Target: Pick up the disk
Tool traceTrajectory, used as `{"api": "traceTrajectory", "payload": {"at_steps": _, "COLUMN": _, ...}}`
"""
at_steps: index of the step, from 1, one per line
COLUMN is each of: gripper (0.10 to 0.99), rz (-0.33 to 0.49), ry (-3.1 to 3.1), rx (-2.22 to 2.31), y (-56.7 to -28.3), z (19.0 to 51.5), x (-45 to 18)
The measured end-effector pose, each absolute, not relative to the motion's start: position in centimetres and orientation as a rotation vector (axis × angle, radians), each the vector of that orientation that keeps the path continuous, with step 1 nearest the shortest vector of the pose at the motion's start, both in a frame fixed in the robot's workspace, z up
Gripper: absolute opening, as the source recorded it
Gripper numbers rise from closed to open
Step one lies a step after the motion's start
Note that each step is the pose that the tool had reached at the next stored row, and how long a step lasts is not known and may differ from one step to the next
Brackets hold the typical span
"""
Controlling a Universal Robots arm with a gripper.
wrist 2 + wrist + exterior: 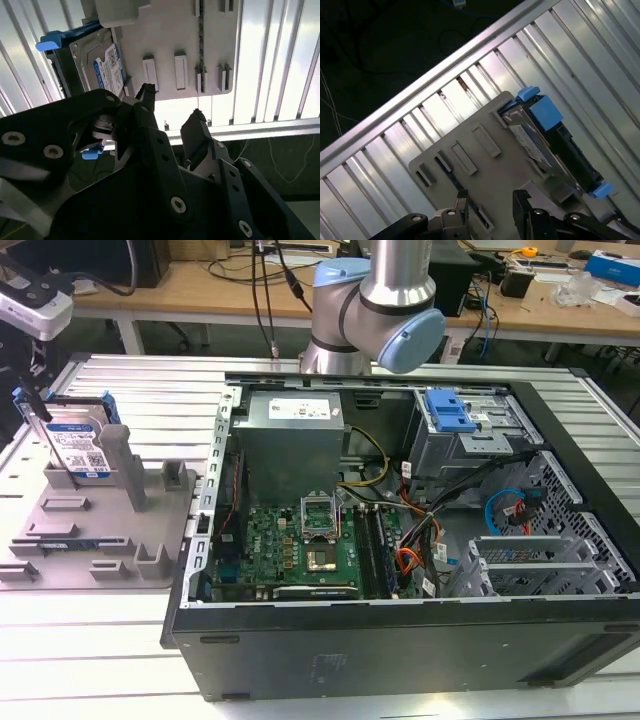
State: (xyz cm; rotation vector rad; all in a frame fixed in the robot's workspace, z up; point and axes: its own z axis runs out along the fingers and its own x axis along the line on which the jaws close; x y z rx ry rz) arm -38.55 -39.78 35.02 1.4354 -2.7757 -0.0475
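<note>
Because the fingers [200, 130] stand apart with nothing between them above the grey tray's [465, 165] flat middle, seemingly to one side of the disk [107, 67], a straight descent could strike the tray instead of the disk. A grip on the blue rails [545, 112] alone could let the disk slip. The grey tray holds the disk on edge in a slot at one end, against an upright post [115, 450]. Beside the tray on the bench [100, 640], the open computer case [400, 650] holds a circuit board [300, 545], a power supply [290, 440] and a blue caddy [448, 412].
</note>
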Motion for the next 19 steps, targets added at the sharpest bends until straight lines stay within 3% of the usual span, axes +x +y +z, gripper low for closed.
{"api": "traceTrajectory", "payload": {"at_steps": 4, "gripper": 0.494, "rz": -0.046, "ry": -2.67, "rx": 1.62, "y": -39.78, "z": 34.97, "x": -38.54}}
{"api": "traceTrajectory", "payload": {"at_steps": 5, "gripper": 0.557, "rz": -0.045, "ry": -2.645, "rx": 1.66, "y": -39.78, "z": 34.97, "x": -38.54}}
{"api": "traceTrajectory", "payload": {"at_steps": 19, "gripper": 0.557, "rz": -0.027, "ry": -2.355, "rx": 2.063, "y": -39.78, "z": 34.86, "x": -38.53}}
